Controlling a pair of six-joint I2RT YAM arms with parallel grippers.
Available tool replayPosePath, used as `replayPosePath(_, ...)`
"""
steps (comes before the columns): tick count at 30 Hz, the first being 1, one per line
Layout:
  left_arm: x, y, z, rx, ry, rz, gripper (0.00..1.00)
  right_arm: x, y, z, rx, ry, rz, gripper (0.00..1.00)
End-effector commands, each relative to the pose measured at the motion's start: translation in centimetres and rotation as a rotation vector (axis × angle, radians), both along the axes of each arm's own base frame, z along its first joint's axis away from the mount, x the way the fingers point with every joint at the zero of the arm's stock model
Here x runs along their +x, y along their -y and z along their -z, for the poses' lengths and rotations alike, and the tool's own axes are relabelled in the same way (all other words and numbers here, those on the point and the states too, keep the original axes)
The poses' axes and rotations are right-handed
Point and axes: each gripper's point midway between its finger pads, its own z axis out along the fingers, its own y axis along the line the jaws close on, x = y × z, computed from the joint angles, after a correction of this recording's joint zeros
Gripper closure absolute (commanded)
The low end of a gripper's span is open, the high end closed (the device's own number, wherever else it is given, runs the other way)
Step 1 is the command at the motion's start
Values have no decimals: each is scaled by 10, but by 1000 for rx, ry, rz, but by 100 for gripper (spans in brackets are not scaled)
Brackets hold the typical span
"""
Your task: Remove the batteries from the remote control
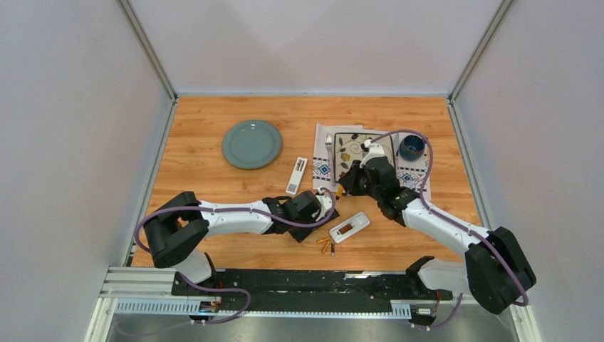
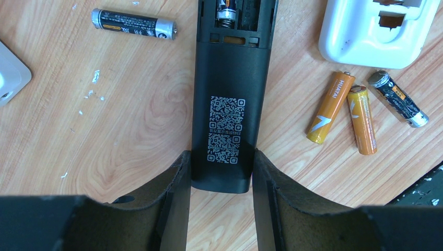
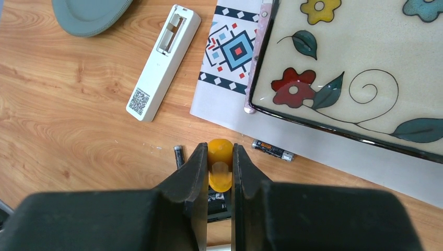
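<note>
The left arm (image 1: pixel 228 214) stretches low and rightward across the counter (image 1: pixel 214 178), its left fingers (image 2: pixel 170 193) clamped on the black remote's (image 2: pixel 227 99) left end. The right arm (image 1: pixel 441 221) reaches in from the near right, wrist tipped down, right fingers (image 3: pixel 190 178) pinching an orange screwdriver (image 3: pixel 220 162) above it. Three loose batteries (image 2: pixel 362 119) lie on the remote's near side, two more on its far side

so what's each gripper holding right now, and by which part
The left gripper clamps the black remote by the sides of its closed end. The right gripper pinches the orange screwdriver by its handle.
</note>
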Motion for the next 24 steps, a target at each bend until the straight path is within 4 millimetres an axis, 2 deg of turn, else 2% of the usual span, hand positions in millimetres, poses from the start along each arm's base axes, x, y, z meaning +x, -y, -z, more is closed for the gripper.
replayPosePath(1,-40,-24,44,117,-166,50,100,4,7,-8,-64,50,18,100)
replayPosePath(2,-39,-23,43,115,-164,50,100,0,10,-2,-86,28,18,100)
replayPosePath(18,-40,-25,44,121,-166,51,100,-3,2,1,-216,60,7,100)
replayPosePath(24,-39,-24,43,118,-164,46,100,-13,-4,11,-303,62,-14,100)
